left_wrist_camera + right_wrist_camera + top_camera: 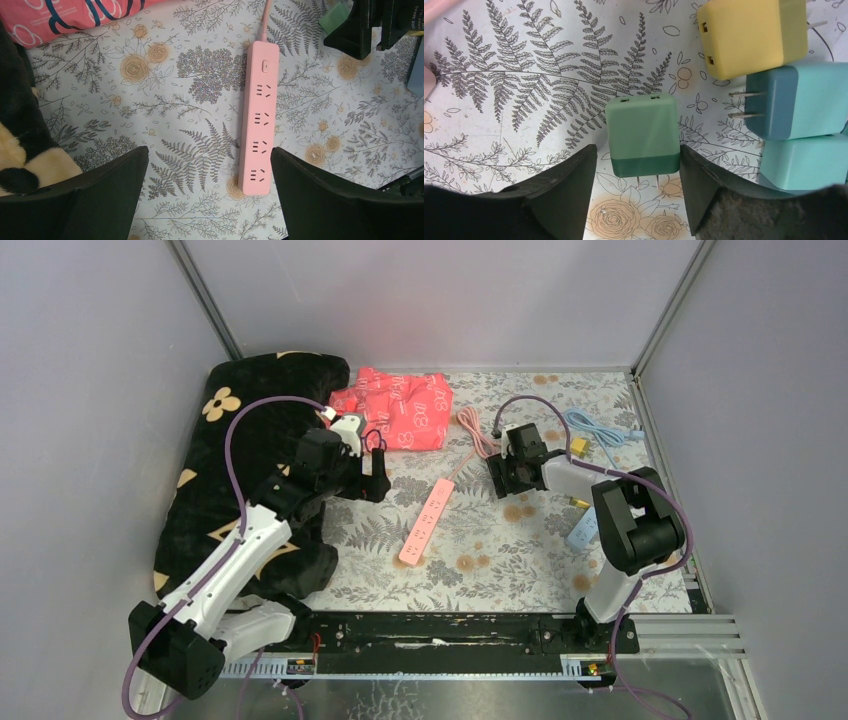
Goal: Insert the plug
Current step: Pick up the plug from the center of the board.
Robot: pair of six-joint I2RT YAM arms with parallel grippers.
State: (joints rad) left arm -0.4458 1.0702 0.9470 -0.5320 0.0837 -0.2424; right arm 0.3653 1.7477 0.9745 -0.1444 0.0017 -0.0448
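A pink power strip (pixel 425 520) lies on the floral cloth at the middle, with several sockets facing up; it also shows in the left wrist view (pixel 259 120). My left gripper (pixel 372 475) hovers to its left, open and empty (pixel 210 160), with the strip's near end just inside the right finger. A green plug (pixel 642 135) lies flat on the cloth, prongs pointing toward the camera. My right gripper (pixel 510 475) is open (pixel 639 160), its fingers low on either side of the plug's dark green end, the right one almost at its corner.
A yellow plug (pixel 751 35), a teal plug (pixel 796 100) and a pale teal plug (pixel 806 162) lie right of the green one. A red packet (pixel 395 410), a black flowered blanket (pixel 250 470) and a blue cable (pixel 600 430) lie around. Grey walls enclose the table.
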